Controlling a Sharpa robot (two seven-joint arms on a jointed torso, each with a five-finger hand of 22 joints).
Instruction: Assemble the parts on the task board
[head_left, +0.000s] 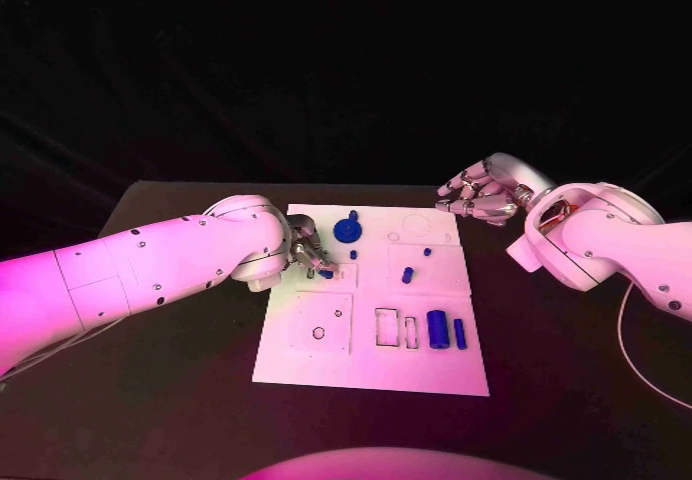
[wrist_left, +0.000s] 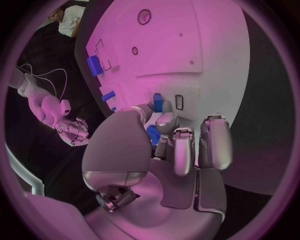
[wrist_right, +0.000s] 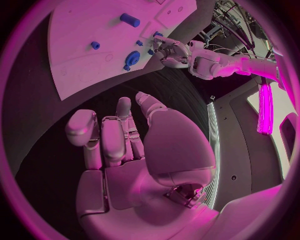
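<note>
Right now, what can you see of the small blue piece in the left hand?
The small blue piece is a short, plastic-looking block, pinched between the fingers of the silver left hand just over the left edge of the white task board. The fingers hide most of it, so its full shape and tilt are unclear. Whether it touches the board cannot be told.

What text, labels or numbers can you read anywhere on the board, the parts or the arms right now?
None can be read.
The task board carries outlined rectangles and circles but no legible writing.
The blue parts, such as the blue gear, bear no marks that I can make out.
The left hand, the right hand and the arms show small dark dots, no lettering.
</note>
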